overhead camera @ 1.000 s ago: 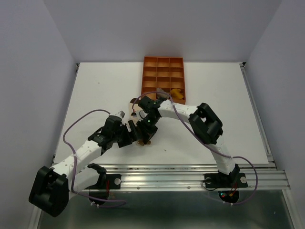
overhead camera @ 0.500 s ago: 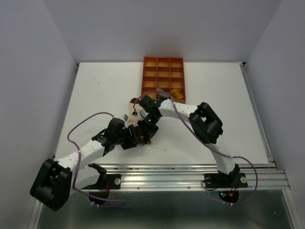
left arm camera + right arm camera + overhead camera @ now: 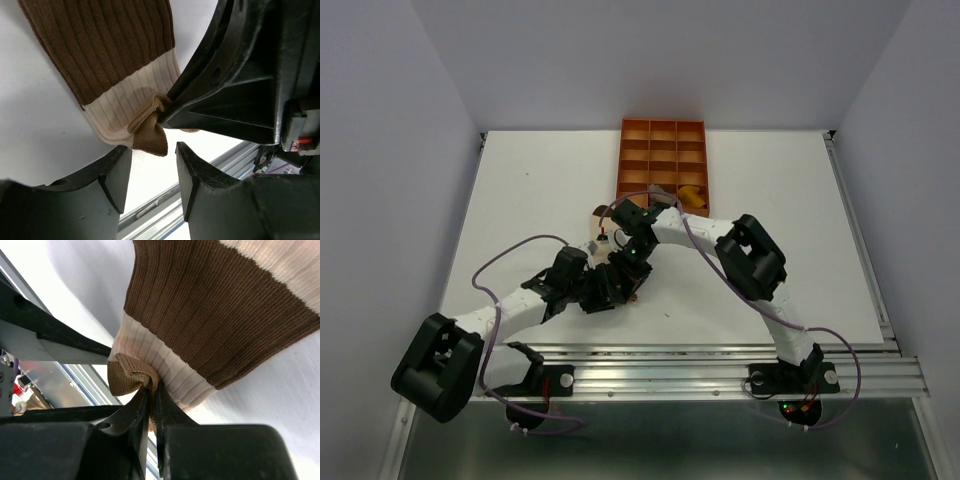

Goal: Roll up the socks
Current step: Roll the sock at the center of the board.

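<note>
A cream sock [image 3: 115,60] with brown and tan bands lies flat on the white table. Its ribbed brown band fills the right wrist view [image 3: 215,315]. My right gripper [image 3: 152,385] is shut on the sock's bunched tan tip [image 3: 125,375]. My left gripper [image 3: 154,150] stands open just below that same tip [image 3: 150,135], with a clear gap between its pads and nothing held. In the top view both grippers meet near the table's front middle, left [image 3: 615,285] and right [image 3: 632,272]. A mustard-yellow sock [image 3: 692,195] sits in a cell of the tray.
The orange gridded tray [image 3: 660,150] stands at the back centre. The metal rail [image 3: 670,355] of the table's front edge runs in front of the grippers. The right arm's elbow [image 3: 752,255] rises to the right of the sock.
My left arm has slid right, up to the right gripper, and its jaws have narrowed around the tan tip. The right gripper has kept its grip and place.
</note>
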